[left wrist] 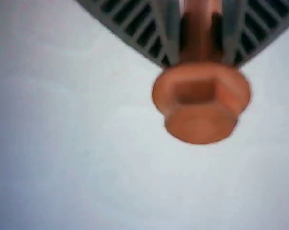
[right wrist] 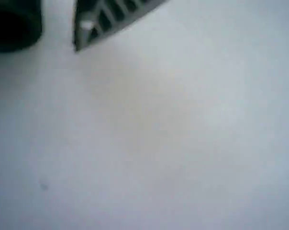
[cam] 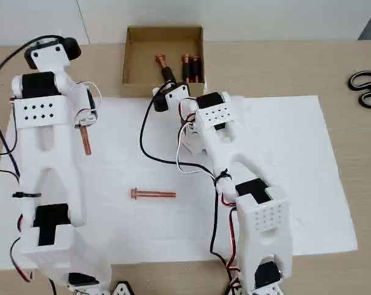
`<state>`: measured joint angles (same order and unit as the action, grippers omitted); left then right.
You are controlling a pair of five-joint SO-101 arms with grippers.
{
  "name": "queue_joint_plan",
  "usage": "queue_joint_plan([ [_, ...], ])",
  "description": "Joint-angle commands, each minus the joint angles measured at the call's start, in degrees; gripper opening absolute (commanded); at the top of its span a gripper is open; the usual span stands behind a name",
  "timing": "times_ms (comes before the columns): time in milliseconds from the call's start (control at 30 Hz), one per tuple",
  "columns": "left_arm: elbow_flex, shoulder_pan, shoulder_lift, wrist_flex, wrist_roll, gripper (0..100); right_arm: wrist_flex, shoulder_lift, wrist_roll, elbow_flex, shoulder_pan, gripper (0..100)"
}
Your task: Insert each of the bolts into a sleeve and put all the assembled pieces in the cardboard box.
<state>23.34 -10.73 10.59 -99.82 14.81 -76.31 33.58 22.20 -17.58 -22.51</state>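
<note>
My left gripper (cam: 84, 126) hangs over the left part of the white paper, shut on a copper bolt (cam: 86, 141) that slants toward the front. In the left wrist view the bolt's hexagonal head (left wrist: 201, 103) sticks out below the ribbed fingers (left wrist: 135, 24). A second bolt (cam: 153, 194) lies flat on the paper between the two arms. The cardboard box (cam: 134, 58) stands at the back and holds assembled bolts in black sleeves (cam: 191, 69). My right gripper (cam: 168, 91) is over the middle of the paper, in front of the box. A black rounded thing (right wrist: 13, 24) shows beside it.
The white paper (cam: 284, 184) covers most of the wooden table. Black-handled scissors (cam: 367, 86) lie at the far right edge. Cables (cam: 155, 153) trail from the right arm across the middle of the paper.
</note>
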Motion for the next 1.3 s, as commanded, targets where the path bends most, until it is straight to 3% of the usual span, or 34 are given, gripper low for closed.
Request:
queue_joint_plan([
  [0, 0.0, 0.1, -3.8, 0.3, 0.4, 1, -2.0, 0.1, -0.7, 0.3, -1.0, 21.7],
  [333, 0.0, 0.1, -3.8, 0.3, 0.4, 1, -2.6, 0.0, -5.5, 0.2, 3.8, 18.8],
  [633, 0.0, 0.1, -3.8, 0.3, 0.4, 1, -8.3, 0.0, -8.4, 0.2, 3.9, 19.0],
  [1267, 0.0, 0.1, -3.8, 0.3, 0.4, 1, -15.5, -5.0, -8.4, -1.0, 3.6, 19.0],
])
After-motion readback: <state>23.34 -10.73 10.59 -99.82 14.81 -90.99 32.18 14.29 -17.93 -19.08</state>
